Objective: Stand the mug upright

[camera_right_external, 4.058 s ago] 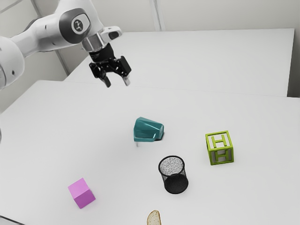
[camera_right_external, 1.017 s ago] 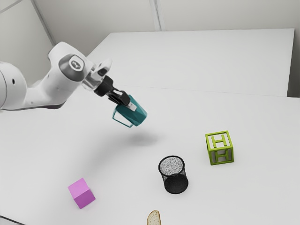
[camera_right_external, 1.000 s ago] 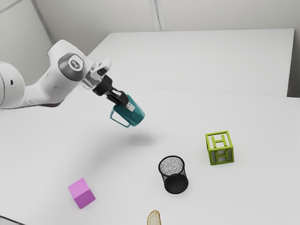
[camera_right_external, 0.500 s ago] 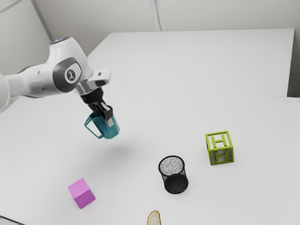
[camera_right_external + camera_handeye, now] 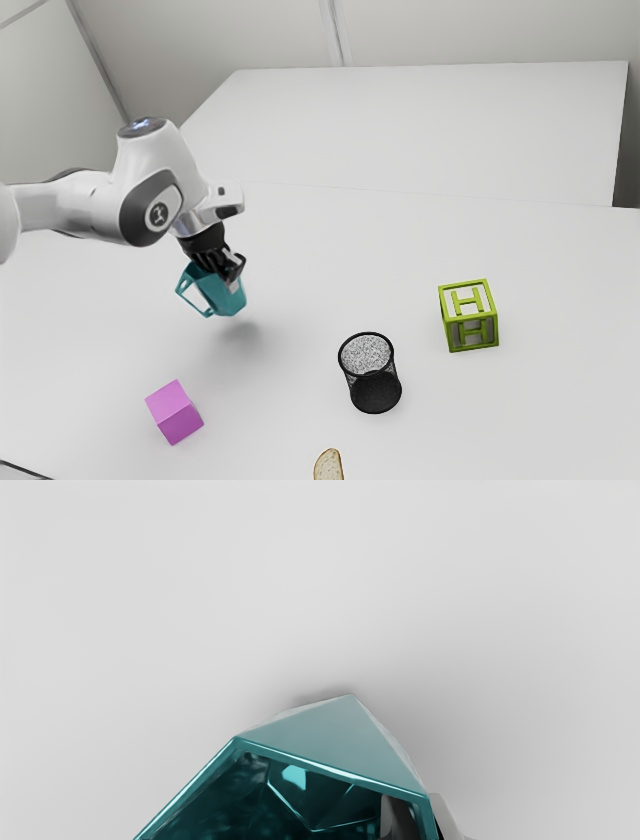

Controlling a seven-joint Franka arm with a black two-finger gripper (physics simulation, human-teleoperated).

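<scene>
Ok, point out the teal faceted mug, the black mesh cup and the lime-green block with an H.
Teal faceted mug [image 5: 330,745], wrist view: outer side facet, just beyond the rim.
Black mesh cup [image 5: 376,393], exterior view: dark lower part.
Lime-green H block [image 5: 467,301], exterior view: crossbar of the upper H.

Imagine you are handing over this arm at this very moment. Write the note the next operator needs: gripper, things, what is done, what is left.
Gripper: shut on the wall of the teal mug, one finger inside, one outside.
Mug: tilted, opening toward the hand, handle toward the exterior view's left; it looks just off the table, over its shadow.
Other things: the pink cube and black mesh cup stand on the table, apart from the mug.
Done: mug gripped.
Left: level it, lower its base onto the table, release, back away. I would straighten it before letting go, as it might tip.
</scene>
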